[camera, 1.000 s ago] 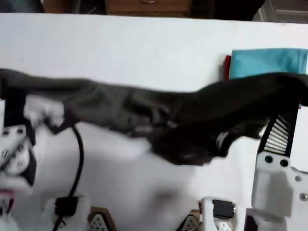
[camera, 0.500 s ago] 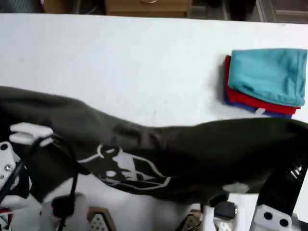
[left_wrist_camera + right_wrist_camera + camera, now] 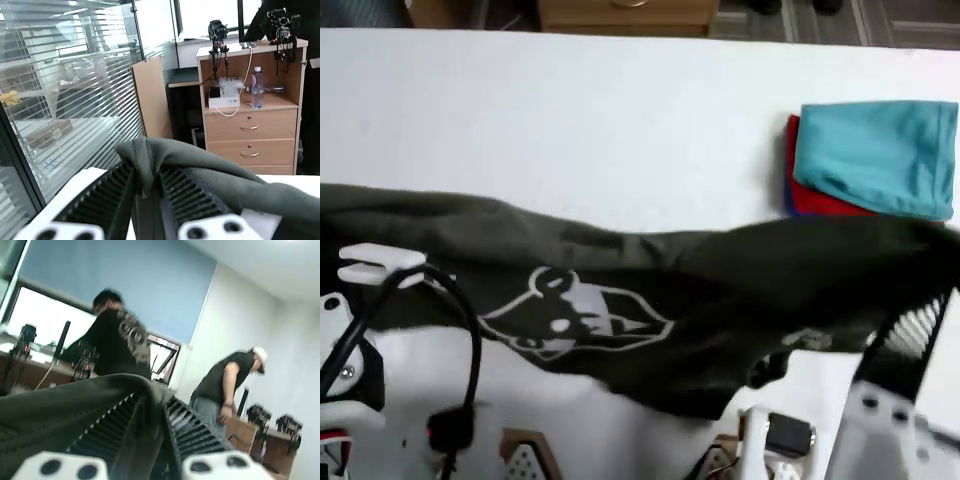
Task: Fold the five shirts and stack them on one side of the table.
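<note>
The table (image 3: 620,100) is big and white. Past its far edge there is a brown wooden cabinet (image 3: 625,15) on a grey floor (image 3: 910,25). In the left wrist view a wooden chest of drawers (image 3: 250,132) has an open shelf with a water bottle (image 3: 257,87) on it. A flat wooden board (image 3: 152,100) stands beside it. Blinds (image 3: 60,85) hang behind glass. In the right wrist view a blue wall (image 3: 125,285) is above a bright window (image 3: 40,320).

This looks like an office that serves as a robotics lab: a white table (image 3: 600,110) stands in a room with a glass partition (image 3: 150,30), slatted blinds (image 3: 60,110), a wooden drawer cabinet (image 3: 250,135) carrying a cabled white box (image 3: 223,101) and a water bottle (image 3: 257,94), and a blue wall (image 3: 115,285).
</note>
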